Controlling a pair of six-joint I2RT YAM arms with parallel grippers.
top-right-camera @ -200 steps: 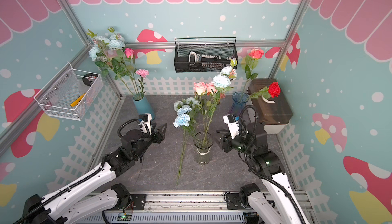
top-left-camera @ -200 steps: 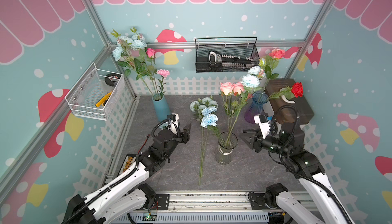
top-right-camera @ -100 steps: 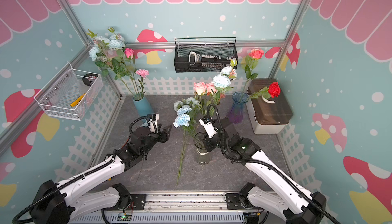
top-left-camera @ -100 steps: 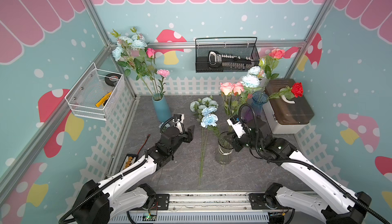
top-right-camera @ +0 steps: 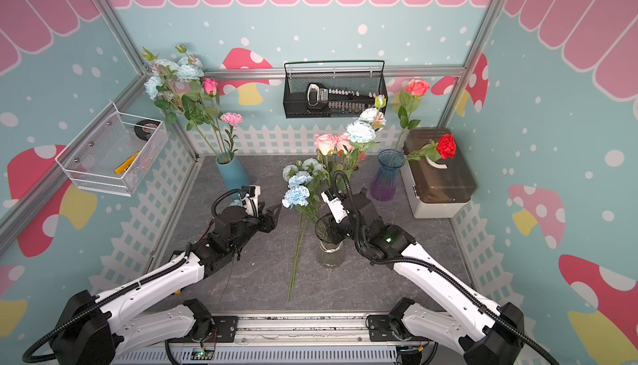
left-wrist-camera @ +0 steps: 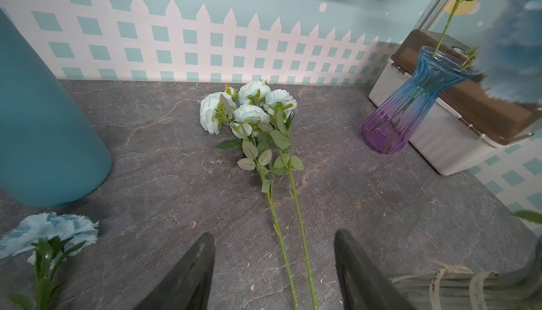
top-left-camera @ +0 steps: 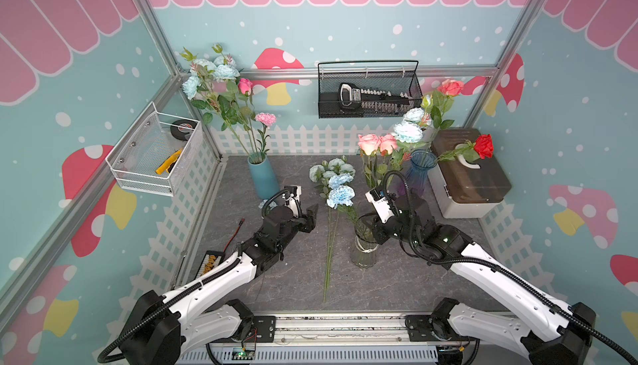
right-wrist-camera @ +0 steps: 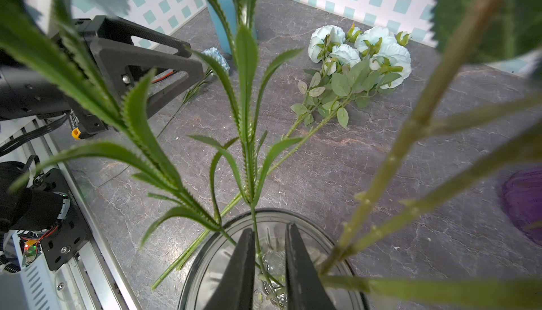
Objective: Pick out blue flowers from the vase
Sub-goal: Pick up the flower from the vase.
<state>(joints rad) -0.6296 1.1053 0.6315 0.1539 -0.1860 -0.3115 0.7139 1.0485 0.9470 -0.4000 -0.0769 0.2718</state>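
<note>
Grey tabletop [top-left-camera: 293,277] — right hand [right-wrist-camera: 269,229] straddles carnation stem [right-wrist-camera: 249,162] above glass vase [top-left-camera: 363,259].

Blk basket [top-left-camera: 369,113], wht basket [top-left-camera: 186,159], toolbox [top-left-camera: 473,180].

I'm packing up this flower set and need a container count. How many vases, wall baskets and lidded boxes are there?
Vases: 3 (teal vase, clear vase, blue-purple vase)
Wall baskets: 2 (white basket, black basket)
Lidded boxes: 1 (brown-lidded box)
Total: 6

Staged robot lab booth — printed mushroom wall panels [top-left-camera: 345,35], aluminium frame [top-left-camera: 455,69], robot arms [top-left-camera: 221,277] on base rail [top-left-camera: 331,328].
</note>
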